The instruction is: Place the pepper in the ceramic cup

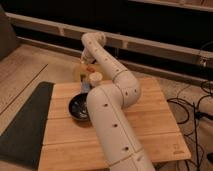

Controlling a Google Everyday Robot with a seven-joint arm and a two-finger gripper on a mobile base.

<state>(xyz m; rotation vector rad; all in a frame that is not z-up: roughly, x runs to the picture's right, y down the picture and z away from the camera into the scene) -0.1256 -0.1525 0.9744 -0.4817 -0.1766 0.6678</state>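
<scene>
My gripper point(86, 61) is at the far end of the arm, over the table's back left edge, and the wrist hides most of it. A small red-orange pepper point(90, 68) shows right under it; I cannot tell whether it is held. The pale cream ceramic cup point(95, 77) stands just in front of and below the pepper, next to the arm.
A wide dark pan point(78, 107) sits on the wooden table point(150, 120) at the left, partly behind my arm. A yellowish object point(78, 73) lies left of the cup. A dark mat point(25, 125) lies left of the table. Cables point(197, 107) run on the floor at the right.
</scene>
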